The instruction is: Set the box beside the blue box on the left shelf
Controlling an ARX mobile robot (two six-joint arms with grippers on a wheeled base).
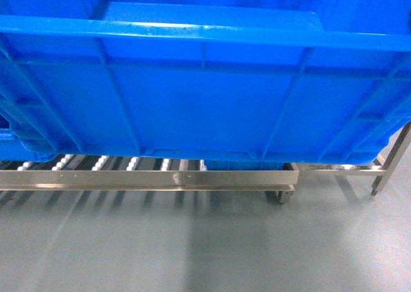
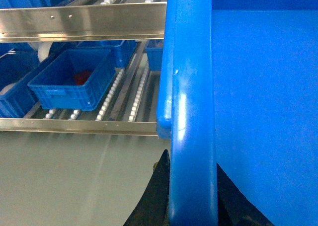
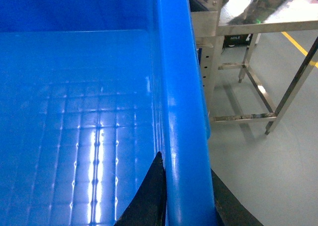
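1. Nearest the wrist cams: the box rim. The L gripper had its two dark fingers either side of the box's left rim, one outside the wall, one inside, clamped on it.
2. R gripper did the same on the box's right rim; dark fingers straddled the rim, pressed to both faces, so closed on the box.
3. The box was held up between both arms, clear of the floor. In the head view its ribbed long side filled most of the frame, thick rim on top, bottom lip just above the rack rail.
4. Box interior, R wrist view: bare blue floor w/ a square grid pattern, glossy w/ light reflections.
5. The left shelf sat below and behind the box: flat steel front rail w/ bolts, rows of small white rollers showing just under the box's bottom edge.
6. L wrist view: to the left of the box, a lower tier of the left shelf carried a smaller blue box on the rollers, something red inside; can't tell what. More blue crates beside and behind it.
7. Right of the box: a steel frame stand w/ thin legs on the grey floor, and a yellow floor line beyond it.
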